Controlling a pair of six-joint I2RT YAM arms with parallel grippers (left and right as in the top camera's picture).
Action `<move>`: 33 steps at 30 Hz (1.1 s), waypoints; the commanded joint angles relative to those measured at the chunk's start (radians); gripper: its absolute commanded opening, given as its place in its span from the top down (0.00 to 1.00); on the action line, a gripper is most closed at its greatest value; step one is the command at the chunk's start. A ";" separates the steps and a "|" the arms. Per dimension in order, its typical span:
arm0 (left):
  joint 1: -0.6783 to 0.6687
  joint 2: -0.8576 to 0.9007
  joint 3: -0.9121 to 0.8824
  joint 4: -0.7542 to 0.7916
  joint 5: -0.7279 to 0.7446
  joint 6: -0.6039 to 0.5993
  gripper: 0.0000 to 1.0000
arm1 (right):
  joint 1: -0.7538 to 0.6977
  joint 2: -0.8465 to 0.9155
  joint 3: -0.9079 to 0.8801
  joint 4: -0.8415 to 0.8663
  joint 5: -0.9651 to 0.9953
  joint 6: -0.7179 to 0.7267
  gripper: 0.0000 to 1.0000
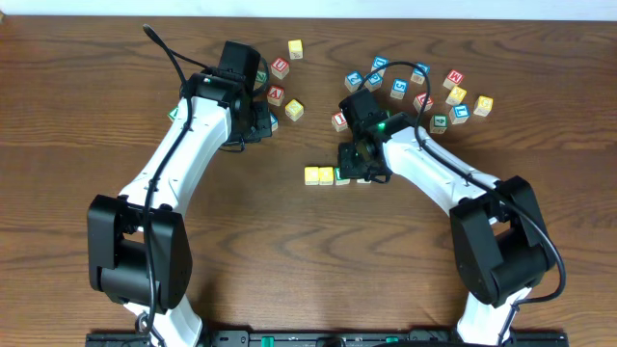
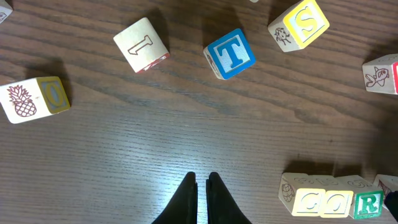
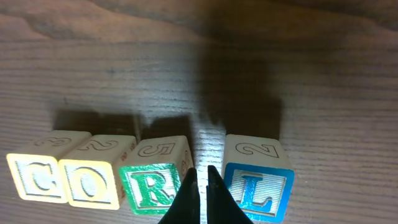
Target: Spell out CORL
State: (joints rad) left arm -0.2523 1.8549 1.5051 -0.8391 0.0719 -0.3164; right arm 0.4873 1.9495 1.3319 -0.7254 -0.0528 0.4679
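In the right wrist view the row reads C [image 3: 37,177], O [image 3: 93,182], R [image 3: 152,185], then a gap, then a blue L block [image 3: 258,188]. My right gripper [image 3: 200,172] is shut and empty, its tips in the gap between R and L. In the overhead view the yellow C [image 1: 311,175] and O [image 1: 326,175] show left of the right gripper [image 1: 359,170], which hides the L. My left gripper [image 2: 201,178] is shut and empty over bare wood; it sits at the upper left in the overhead view [image 1: 258,123]. The C-O-R row also shows in the left wrist view [image 2: 339,202].
Loose blocks lie near the left gripper: a "1" block [image 2: 142,43], a blue T [image 2: 230,53], a yellow S [image 2: 300,23], a pineapple block [image 2: 34,98]. A cluster of several blocks [image 1: 453,96] sits at the back right, more at the back middle [image 1: 280,67].
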 commanded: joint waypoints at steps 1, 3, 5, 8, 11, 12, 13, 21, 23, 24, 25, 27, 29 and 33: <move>0.002 -0.009 0.021 -0.003 -0.016 0.009 0.93 | 0.005 0.014 -0.008 -0.005 -0.010 0.019 0.99; 0.002 -0.009 0.021 -0.003 -0.016 0.009 0.93 | 0.006 0.014 -0.008 -0.008 -0.010 0.025 0.99; 0.002 -0.009 0.021 -0.003 -0.016 0.009 0.93 | 0.007 0.014 -0.008 -0.011 -0.010 0.026 0.99; 0.002 -0.009 0.021 -0.003 -0.016 0.009 0.93 | 0.012 0.014 -0.008 -0.013 -0.010 0.026 0.99; 0.002 -0.009 0.021 -0.003 -0.016 0.009 0.92 | 0.018 0.014 -0.008 -0.019 -0.010 0.029 0.99; 0.002 -0.009 0.021 -0.003 -0.016 0.009 0.93 | 0.018 0.014 -0.008 -0.024 -0.010 0.034 0.99; 0.002 -0.009 0.021 -0.003 -0.016 0.009 0.93 | 0.018 0.014 -0.008 -0.027 -0.011 0.037 0.99; 0.002 -0.009 0.021 -0.003 -0.016 0.009 0.93 | 0.018 0.014 -0.008 -0.042 -0.020 0.052 0.99; 0.002 -0.009 0.021 -0.003 -0.016 0.009 0.93 | 0.018 0.014 -0.008 -0.046 -0.029 0.053 0.99; 0.002 -0.009 0.021 -0.003 -0.016 0.009 0.92 | 0.018 0.014 -0.008 -0.048 -0.032 0.053 0.99; 0.002 -0.009 0.021 -0.003 -0.016 0.009 0.92 | 0.018 0.014 -0.008 -0.050 -0.032 0.053 0.99; 0.002 -0.009 0.021 -0.003 -0.016 0.009 0.92 | 0.018 0.014 -0.008 -0.051 -0.032 0.055 0.99; 0.002 -0.009 0.021 -0.003 -0.016 0.009 0.93 | 0.018 0.014 -0.008 -0.051 -0.032 0.055 0.99; 0.002 -0.009 0.021 -0.003 -0.016 0.009 0.93 | 0.018 0.014 -0.008 -0.050 -0.032 0.055 0.99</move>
State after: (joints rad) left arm -0.2523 1.8549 1.5051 -0.8391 0.0719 -0.3164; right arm 0.4988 1.9507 1.3319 -0.7738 -0.0788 0.5087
